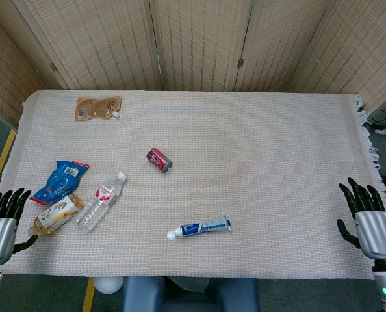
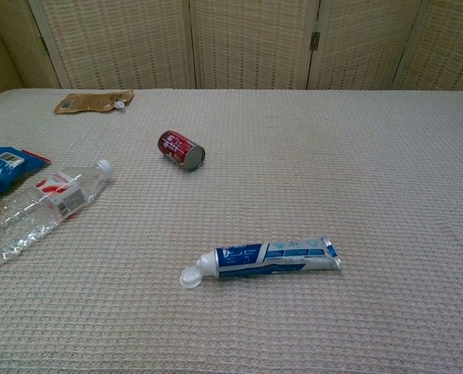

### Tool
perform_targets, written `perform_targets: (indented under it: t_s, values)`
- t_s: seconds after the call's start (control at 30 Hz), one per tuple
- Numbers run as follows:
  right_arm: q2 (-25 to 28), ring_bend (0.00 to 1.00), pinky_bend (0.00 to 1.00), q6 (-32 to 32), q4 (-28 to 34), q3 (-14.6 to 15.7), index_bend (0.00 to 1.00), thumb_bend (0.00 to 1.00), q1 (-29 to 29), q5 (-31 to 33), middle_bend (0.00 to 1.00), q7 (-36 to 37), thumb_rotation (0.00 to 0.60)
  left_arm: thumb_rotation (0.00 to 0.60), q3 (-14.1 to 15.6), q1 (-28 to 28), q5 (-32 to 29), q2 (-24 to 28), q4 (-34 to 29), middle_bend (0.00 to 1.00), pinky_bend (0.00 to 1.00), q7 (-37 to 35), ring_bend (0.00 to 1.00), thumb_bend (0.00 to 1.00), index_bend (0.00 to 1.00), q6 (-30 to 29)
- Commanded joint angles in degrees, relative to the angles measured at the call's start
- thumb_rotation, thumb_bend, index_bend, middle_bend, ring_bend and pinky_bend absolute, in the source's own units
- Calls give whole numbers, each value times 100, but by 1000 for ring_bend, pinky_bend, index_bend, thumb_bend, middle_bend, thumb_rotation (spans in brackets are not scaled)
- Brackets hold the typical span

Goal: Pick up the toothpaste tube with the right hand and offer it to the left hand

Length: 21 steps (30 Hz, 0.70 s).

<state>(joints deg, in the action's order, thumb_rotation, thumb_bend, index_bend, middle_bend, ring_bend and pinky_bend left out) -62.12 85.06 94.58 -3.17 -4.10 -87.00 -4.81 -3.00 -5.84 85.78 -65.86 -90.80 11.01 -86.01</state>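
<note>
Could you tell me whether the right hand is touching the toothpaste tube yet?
Apart. The head view shows the right hand at the table's edge, bare cloth between it and the toothpaste tube.

Colours on the cream woven cloth [image 1: 277,162]

Toothpaste tube [image 2: 274,257] blue and white, white cap; can [image 2: 181,149] red; bottle [image 1: 102,201] clear, red-white label; packet [image 1: 60,182] blue; pouch [image 1: 97,107] brown.

bare cloth around toothpaste tube [image 1: 203,227], red can [image 1: 159,160] well apart, seemingly unobstructed
</note>
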Motion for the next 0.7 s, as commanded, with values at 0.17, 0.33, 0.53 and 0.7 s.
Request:
perform_targets:
  t_s: [0.17, 0.33, 0.53, 0.7]
  values:
    - [72, 86, 34, -101, 44, 7, 0, 469, -43, 8, 27, 121, 600, 600, 3, -34, 14, 4, -21, 88, 0, 24, 55, 183, 36, 42]
    - [76, 90, 34, -129, 48, 21, 0, 469, -71, -42, 35, 162, 600, 600, 13, -34, 13, 1, -52, 88, 0, 41, 55, 184, 36, 48]
    - [25, 99, 37, -168, 53, 44, 0, 468, -151, -202, 52, 168, 600, 600, 8, -51, 9, 2, -64, 88, 0, 39, 55, 184, 36, 65]
    - [2, 125, 60, -412, 186, 103, 0, 460, -373, -480, 76, 124, 600, 600, 6, -51, 24, 4, -80, 88, 0, 12, 55, 183, 37, 46]
